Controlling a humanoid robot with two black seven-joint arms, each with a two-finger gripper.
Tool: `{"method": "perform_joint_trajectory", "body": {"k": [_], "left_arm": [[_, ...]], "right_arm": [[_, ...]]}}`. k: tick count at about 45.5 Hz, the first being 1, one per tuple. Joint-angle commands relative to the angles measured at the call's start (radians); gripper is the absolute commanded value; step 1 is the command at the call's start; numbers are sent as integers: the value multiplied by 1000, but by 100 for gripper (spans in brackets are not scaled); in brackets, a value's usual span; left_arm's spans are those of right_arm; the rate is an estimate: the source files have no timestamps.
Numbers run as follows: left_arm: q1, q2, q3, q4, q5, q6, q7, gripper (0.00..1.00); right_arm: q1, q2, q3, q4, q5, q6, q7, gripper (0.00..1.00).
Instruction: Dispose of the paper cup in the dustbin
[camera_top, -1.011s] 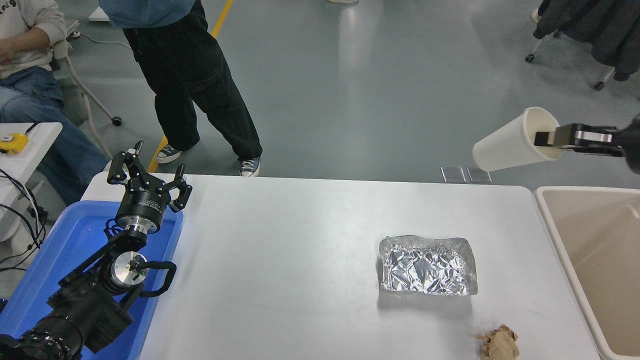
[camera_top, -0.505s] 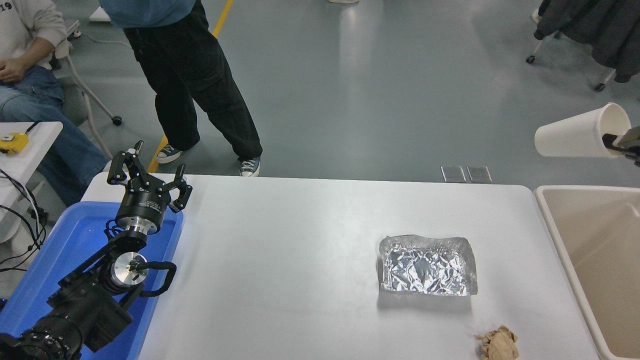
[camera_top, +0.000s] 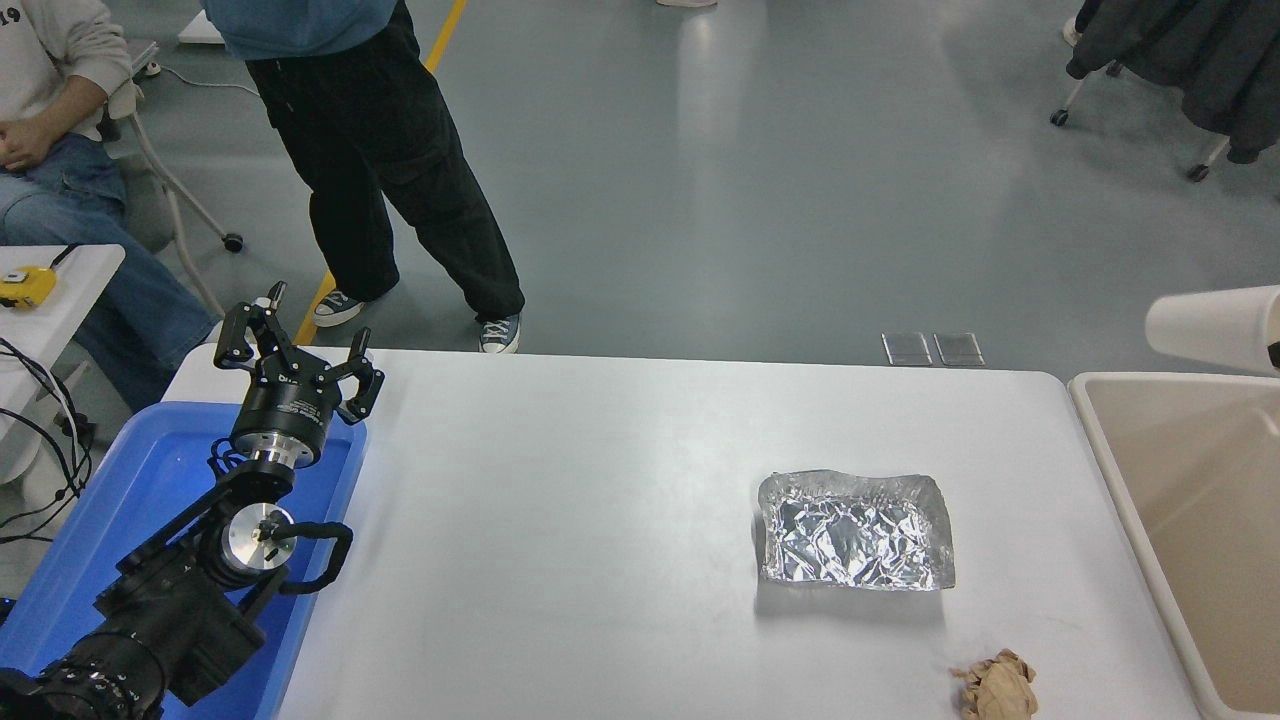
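- At the right edge, I'm seeing the small white tapered paper cup (camera_top: 1215, 328) hanging on its side above the large beige plastic dustbin (camera_top: 1110, 455)'s far rim.
- Right gripper's sitting nearly out of frame; I can't tell its grip.
- Left gripper (camera_top: 296, 352) is idling spread over the blue bin (camera_top: 150, 480).

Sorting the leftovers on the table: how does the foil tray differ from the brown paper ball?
The foil tray is shiny silver, the brown paper ball dull tan. The foil tray is a shallow open rectangle, clearly bigger; the brown paper ball is a small scrunched lump. The foil tray sits further from the robot, the brown paper ball at the near edge. Both are crinkled and rest on the white table.
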Motion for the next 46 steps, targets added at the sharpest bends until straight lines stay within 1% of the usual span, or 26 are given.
{"method": "perform_joint_trajectory", "body": {"k": [1,9,14,23,28,35,46], "left_arm": [[0,0,1,1,0,0,0,100],[0,0,1,-1,0,0,0,100],[0,0,1,-1,0,0,0,100],[0,0,1,1,0,0,0,100],[0,0,-1,1,0,0,0,100],[0,0,-1,1,0,0,0,100],[0,0,1,-1,0,0,0,100]], "right_arm": [[-278,146,166,-183,201,-48,2,0],[-451,287,294,-373,201,-60,-5,0],[-514,396,346,-531,201,-50,-37,0],[-557,575,452,-843,201,0,-109,0],[-557,655,484,-969,201,35,-143,0],[-551,718,565,-1055,201,50,-161,0],[-548,744,686,-1092,201,38,-176,0]]}}
